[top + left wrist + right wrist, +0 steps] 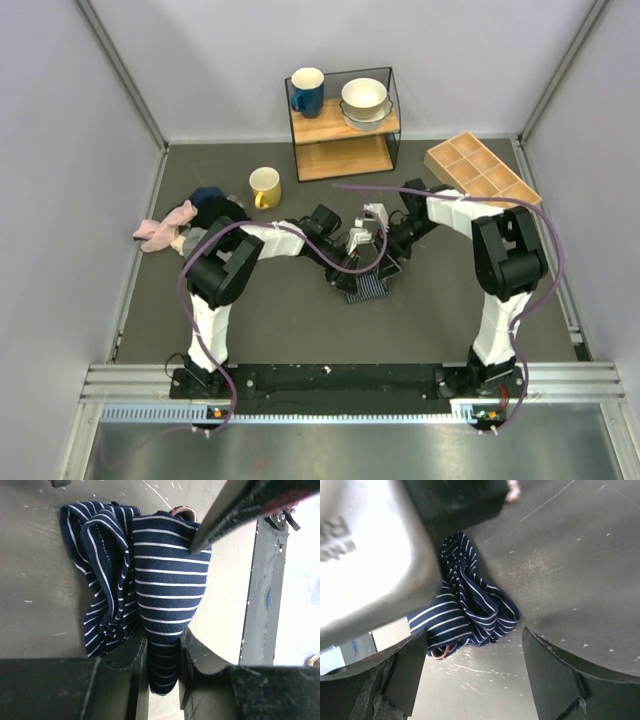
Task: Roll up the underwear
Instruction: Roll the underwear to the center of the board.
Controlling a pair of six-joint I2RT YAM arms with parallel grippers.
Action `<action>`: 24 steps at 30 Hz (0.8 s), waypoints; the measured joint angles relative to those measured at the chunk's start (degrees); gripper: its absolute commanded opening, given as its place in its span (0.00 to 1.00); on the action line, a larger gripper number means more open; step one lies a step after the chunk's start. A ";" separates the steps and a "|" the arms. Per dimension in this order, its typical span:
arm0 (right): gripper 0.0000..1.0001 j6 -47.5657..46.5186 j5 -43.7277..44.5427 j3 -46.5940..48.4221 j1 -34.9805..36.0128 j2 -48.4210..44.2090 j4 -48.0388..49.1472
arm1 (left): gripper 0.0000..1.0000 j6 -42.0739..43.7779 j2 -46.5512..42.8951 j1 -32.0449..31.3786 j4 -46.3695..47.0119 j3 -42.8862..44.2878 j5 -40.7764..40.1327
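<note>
The underwear [165,580] seems half rolled, a loose bundle, one end pinched in the jaws of the left gripper [162,667], the right gripper [472,650] hovering with jaws spread.

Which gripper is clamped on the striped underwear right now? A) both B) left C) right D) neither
B: in the left wrist view, the left gripper pinches a fold of the underwear between its fingers. The right gripper has its fingers wide apart and grips nothing.
</note>
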 measured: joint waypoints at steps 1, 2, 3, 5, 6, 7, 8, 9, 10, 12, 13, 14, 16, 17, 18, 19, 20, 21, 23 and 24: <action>0.74 0.59 0.15 0.00 0.22 0.09 0.13 | 0.04 -0.31 0.07 0.15 -0.28 0.00 0.09; 0.73 0.85 0.11 0.00 0.44 0.15 0.17 | 0.04 -0.61 0.11 0.17 -0.31 0.02 0.11; 0.73 1.16 -0.17 0.17 0.83 0.26 0.11 | 0.04 -1.01 0.15 0.17 -0.35 0.09 0.00; 0.72 1.70 -0.42 1.09 1.46 0.90 -0.11 | 0.05 -1.88 0.17 0.22 -0.35 0.11 -0.07; 0.72 1.75 -0.87 1.49 1.55 1.36 -0.50 | 0.05 -2.34 0.17 0.26 -0.35 0.09 -0.15; 0.72 1.75 -1.55 1.75 1.55 1.84 -0.94 | 0.05 -2.80 0.17 0.28 -0.35 0.09 -0.24; 0.72 1.84 -2.32 1.92 1.55 2.36 -1.16 | 0.05 -3.30 0.17 0.28 -0.35 0.07 -0.35; 0.72 1.86 -3.19 2.21 1.55 2.84 -1.44 | 0.06 -3.61 0.17 0.31 -0.35 0.02 -0.37; 0.72 1.86 -3.82 2.29 1.53 3.26 -1.49 | 0.05 -3.98 0.17 0.35 -0.28 -0.11 -0.35; 0.72 1.88 -4.52 2.51 1.53 3.85 -1.66 | 0.06 -4.79 0.15 0.42 0.11 -0.39 -0.35; 0.72 1.86 -4.52 2.73 1.55 4.15 -1.70 | 0.05 -5.03 0.15 0.46 0.28 -0.48 -0.33; 0.72 1.86 -4.50 3.04 1.53 4.42 -1.95 | 0.05 -5.40 0.11 0.48 0.61 -0.66 -0.28; 0.72 1.86 -4.57 3.37 1.53 4.72 -2.19 | 0.06 -6.10 -0.02 0.52 1.29 -1.03 -0.31; 0.71 1.84 -4.59 3.37 1.53 4.72 -2.25 | 0.05 -6.23 -0.09 0.55 1.57 -1.18 -0.33; 0.69 1.84 -4.59 3.37 1.55 4.72 -2.27 | 0.06 -6.29 -0.17 0.55 1.70 -1.27 -0.37; 0.66 1.86 -4.79 3.37 1.57 4.72 -2.29 | 0.06 -6.45 -0.20 0.55 1.86 -1.36 -0.42; 0.64 1.90 -4.92 3.37 1.62 4.76 -2.34 | 0.05 -6.60 -0.20 0.55 1.88 -1.38 -0.44; 0.62 1.97 -5.22 3.37 1.64 4.90 -2.38 | 0.05 -6.84 -0.22 0.55 1.88 -1.38 -0.55; 0.56 2.05 -6.29 3.39 1.77 5.35 -2.58 | 0.06 -7.85 -0.28 0.55 2.14 -1.55 -0.83; 0.54 2.08 -7.08 3.43 1.86 5.66 -2.69 | 0.06 -8.61 -0.35 0.57 2.34 -1.68 -0.96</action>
